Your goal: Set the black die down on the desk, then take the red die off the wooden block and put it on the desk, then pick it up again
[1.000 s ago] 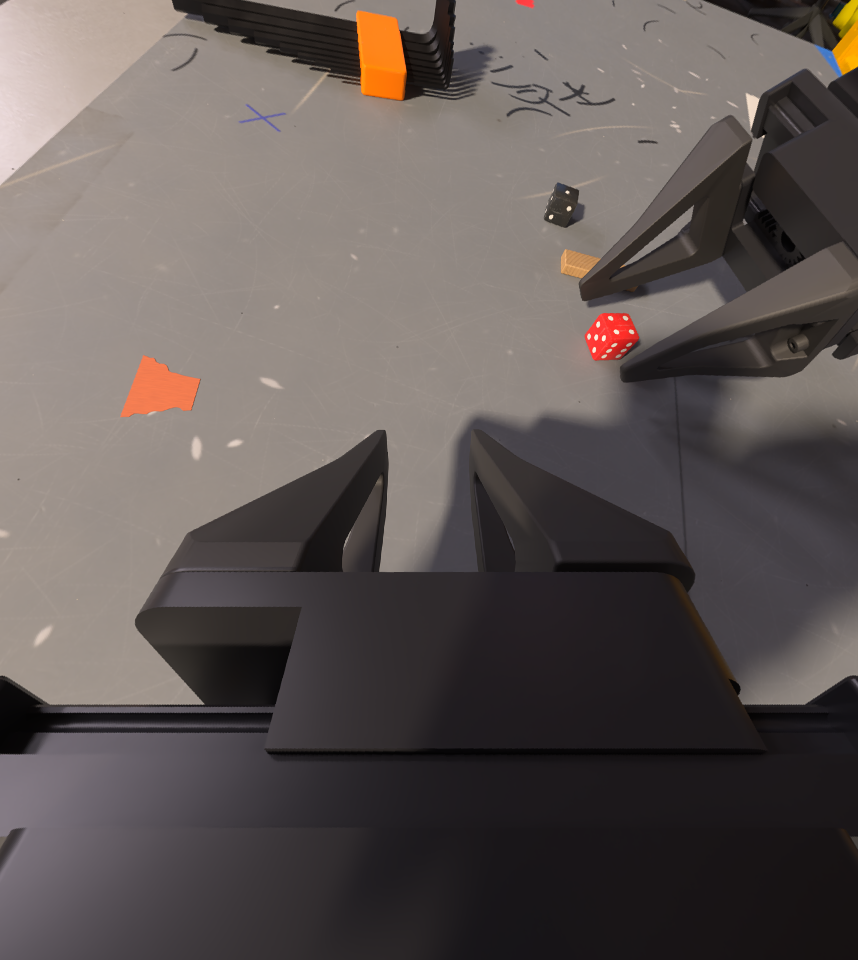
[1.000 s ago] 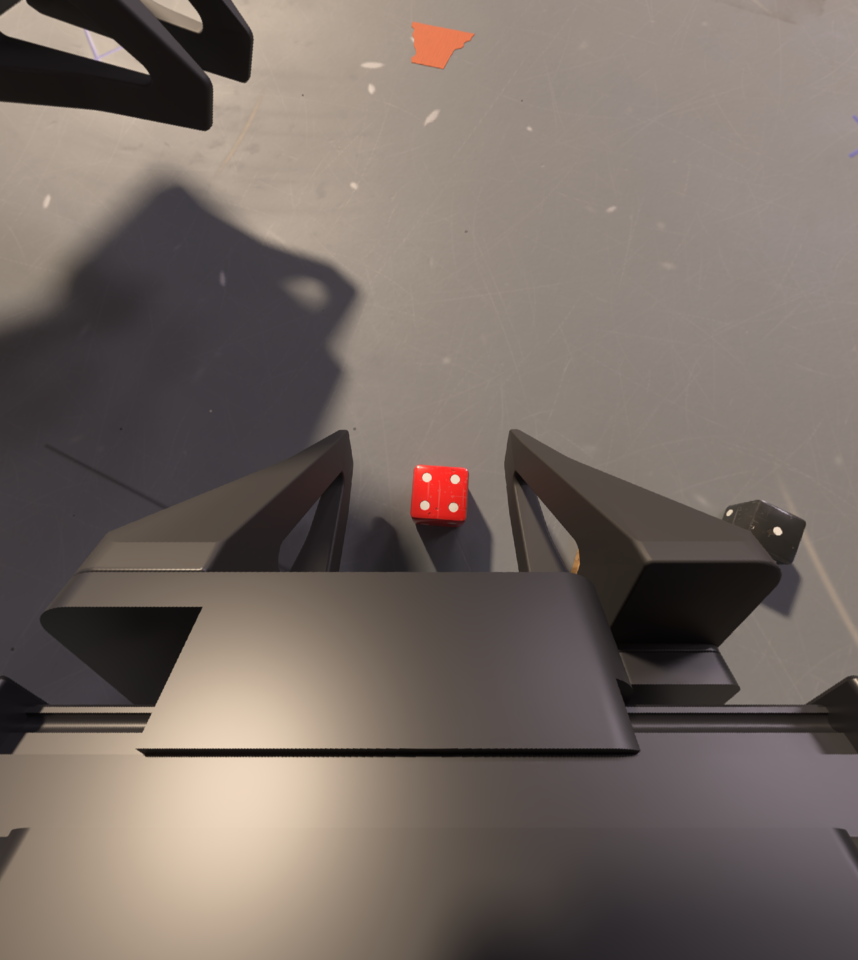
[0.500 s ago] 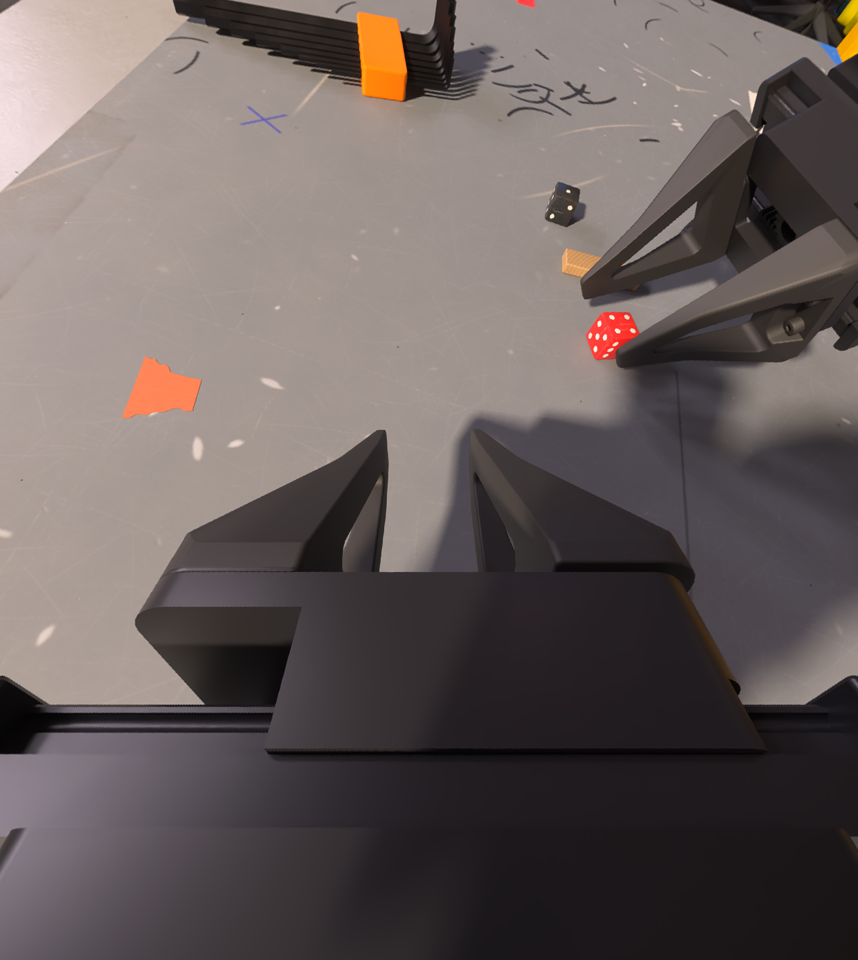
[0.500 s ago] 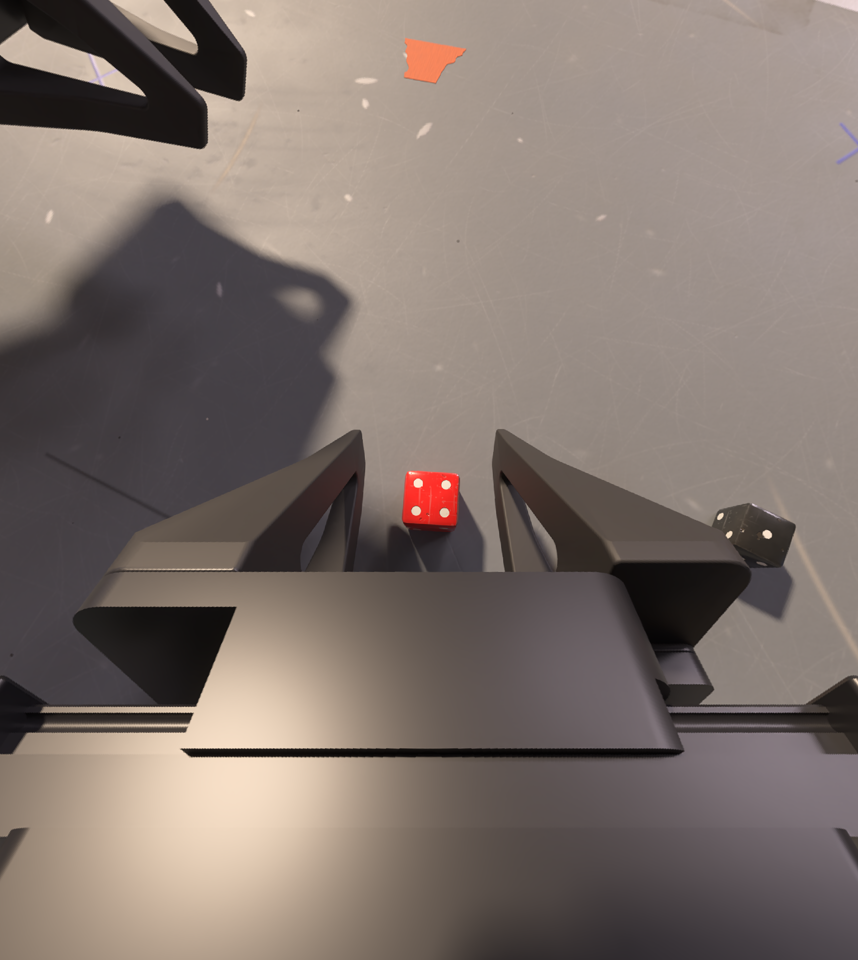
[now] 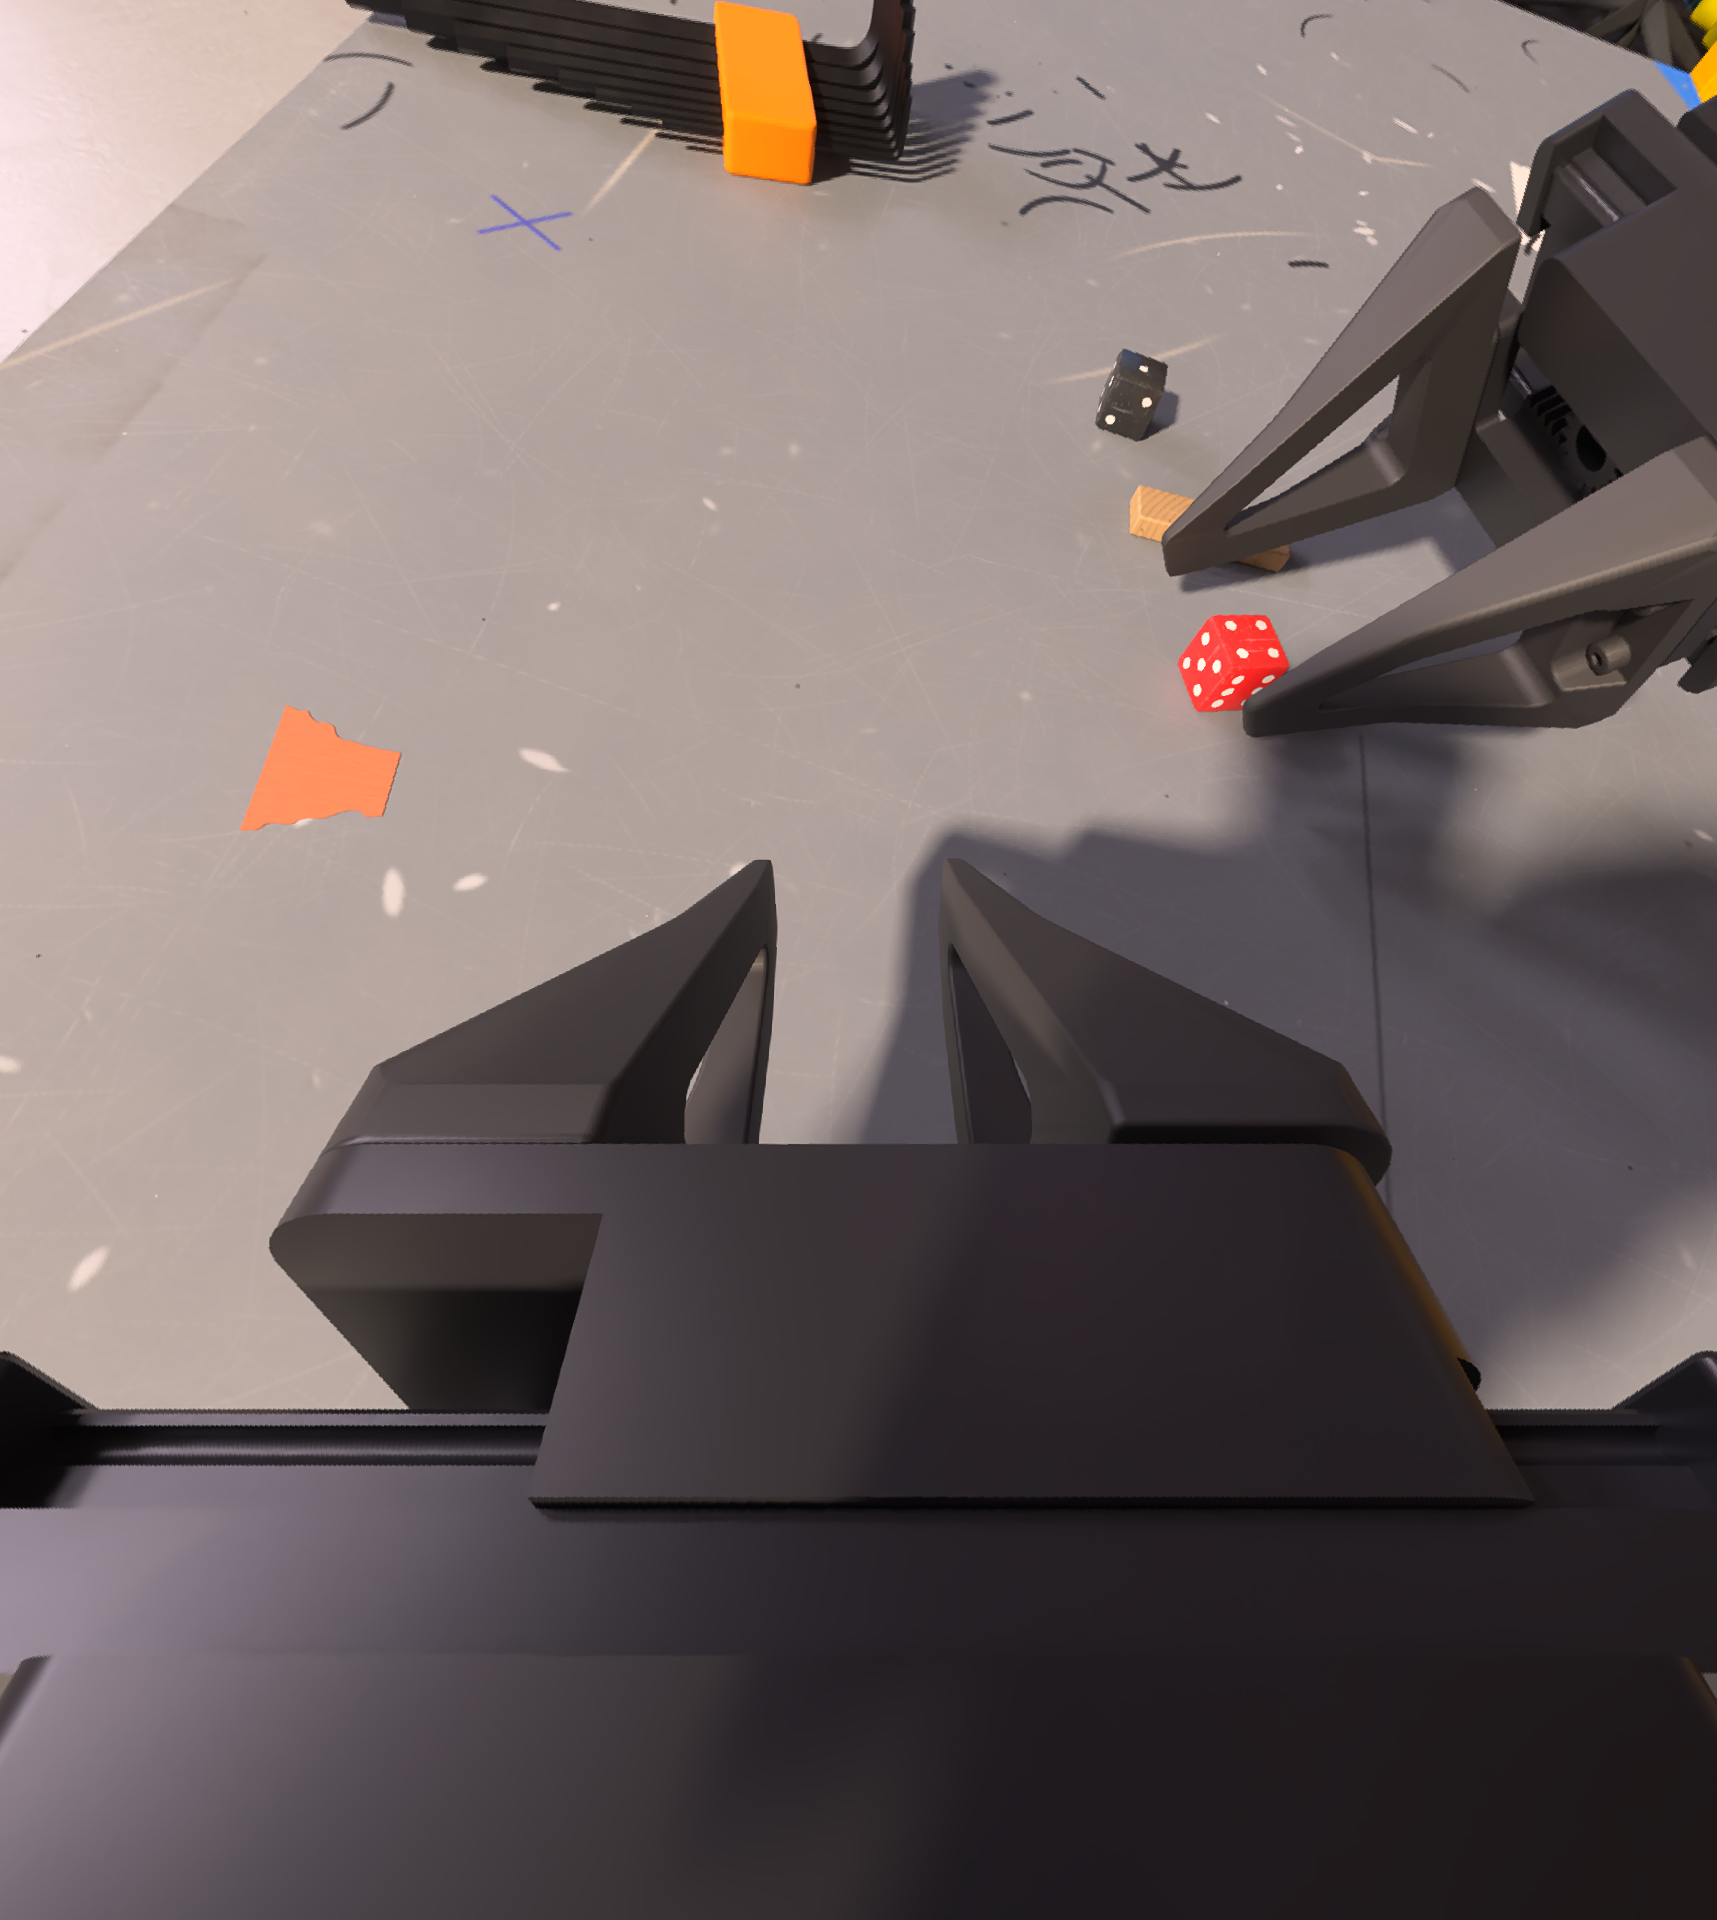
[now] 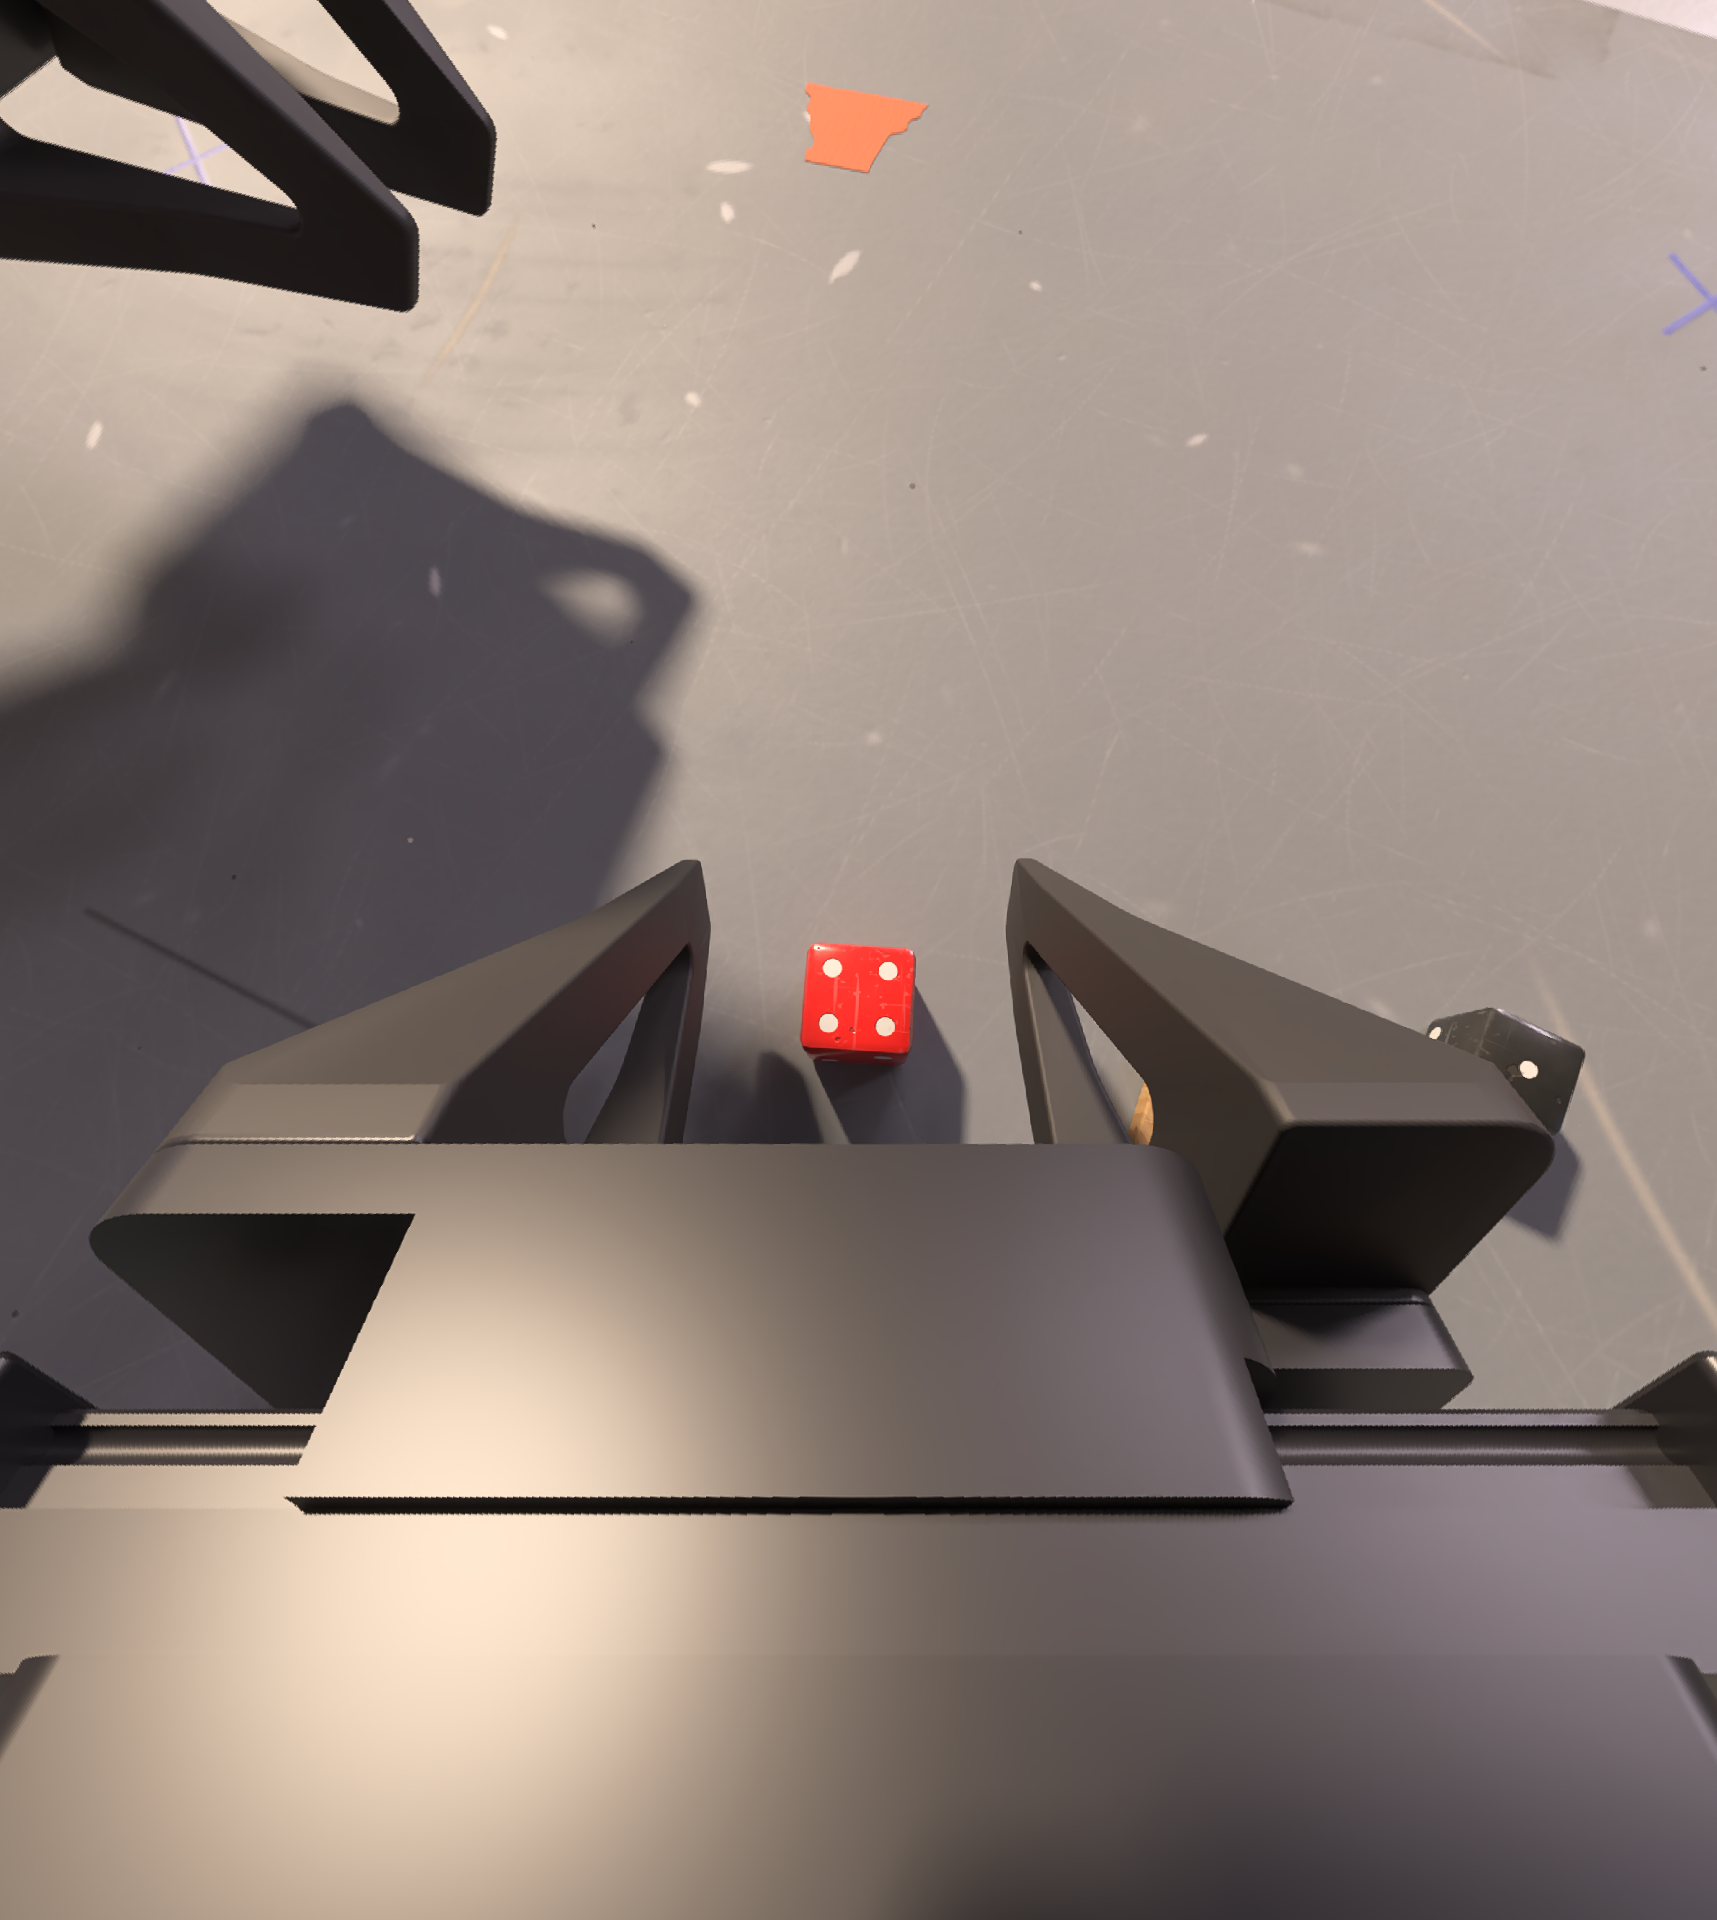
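The red die (image 6: 857, 1003) sits on the grey desk (image 6: 1249, 623) between the spread fingers of the right gripper (image 6: 856, 868), untouched, the black die (image 5: 1130, 395) and wooden block (image 5: 1157, 512) nearby, while the left gripper (image 5: 856, 868) hangs empty, fingers slightly apart.

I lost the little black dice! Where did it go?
The black die sits on the grey desk, just beyond the wooden block. In the right wrist view it peeks out behind the right gripper, right of the red die.

Workshop or lab: scuffed grey desk (image 5: 625, 499), pen scribbles (image 5: 1114, 171), orange tape scrap (image 5: 319, 774).
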Available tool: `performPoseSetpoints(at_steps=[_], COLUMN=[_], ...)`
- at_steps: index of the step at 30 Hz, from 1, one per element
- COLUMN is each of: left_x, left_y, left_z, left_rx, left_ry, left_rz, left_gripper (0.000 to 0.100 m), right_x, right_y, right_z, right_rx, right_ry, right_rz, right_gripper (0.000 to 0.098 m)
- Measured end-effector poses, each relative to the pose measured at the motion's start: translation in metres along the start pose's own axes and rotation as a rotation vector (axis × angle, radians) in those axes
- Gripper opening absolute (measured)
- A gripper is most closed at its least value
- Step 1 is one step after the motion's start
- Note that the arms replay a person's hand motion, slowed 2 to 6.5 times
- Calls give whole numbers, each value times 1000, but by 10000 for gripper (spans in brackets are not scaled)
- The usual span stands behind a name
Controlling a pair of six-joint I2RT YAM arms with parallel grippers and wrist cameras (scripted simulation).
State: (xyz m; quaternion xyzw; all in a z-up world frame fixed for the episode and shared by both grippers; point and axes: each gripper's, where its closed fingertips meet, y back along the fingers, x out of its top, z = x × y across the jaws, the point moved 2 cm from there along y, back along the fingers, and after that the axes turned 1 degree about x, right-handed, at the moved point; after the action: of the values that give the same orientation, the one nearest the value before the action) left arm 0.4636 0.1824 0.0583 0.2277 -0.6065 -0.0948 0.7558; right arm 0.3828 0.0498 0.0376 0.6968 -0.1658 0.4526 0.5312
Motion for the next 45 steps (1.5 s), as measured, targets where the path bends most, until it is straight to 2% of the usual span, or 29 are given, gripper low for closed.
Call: performPoseSetpoints(at_steps=[45], left_x=[0], left_y=[0], left_z=[1], left_rx=[-8], left_ry=[11], left_rz=[-6], left_gripper=[268], right_x=[-1], right_y=[-2], right_z=[-2], right_rx=[12], right_ry=[4], right_rz=[-23], right_gripper=[483])
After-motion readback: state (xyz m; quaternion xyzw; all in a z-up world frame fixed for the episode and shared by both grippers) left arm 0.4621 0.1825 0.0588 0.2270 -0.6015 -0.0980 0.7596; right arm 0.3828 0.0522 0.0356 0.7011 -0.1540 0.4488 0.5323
